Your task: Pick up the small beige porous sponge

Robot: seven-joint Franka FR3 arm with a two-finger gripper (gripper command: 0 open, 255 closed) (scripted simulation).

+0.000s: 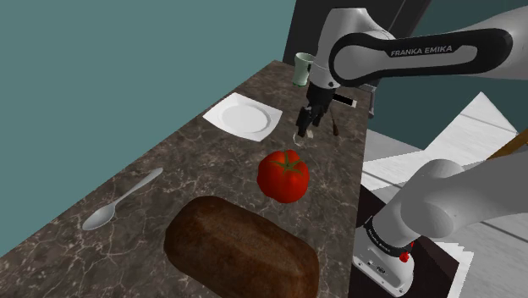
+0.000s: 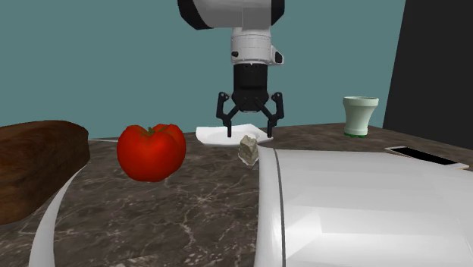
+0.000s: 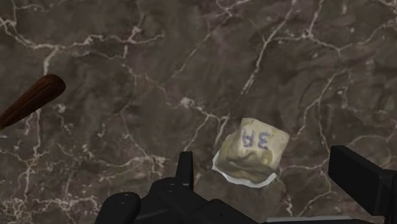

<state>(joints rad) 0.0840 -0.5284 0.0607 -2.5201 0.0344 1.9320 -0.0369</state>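
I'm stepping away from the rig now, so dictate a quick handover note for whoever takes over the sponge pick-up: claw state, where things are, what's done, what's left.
Claw: open and empty, hanging just above the sponge.
Sponge: small, beige, lying on the dark marble counter close to the white plate. In the wrist view it sits between the fingers, untouched.
Done: claw lined up over the sponge.
Left: lower, close on it, lift.
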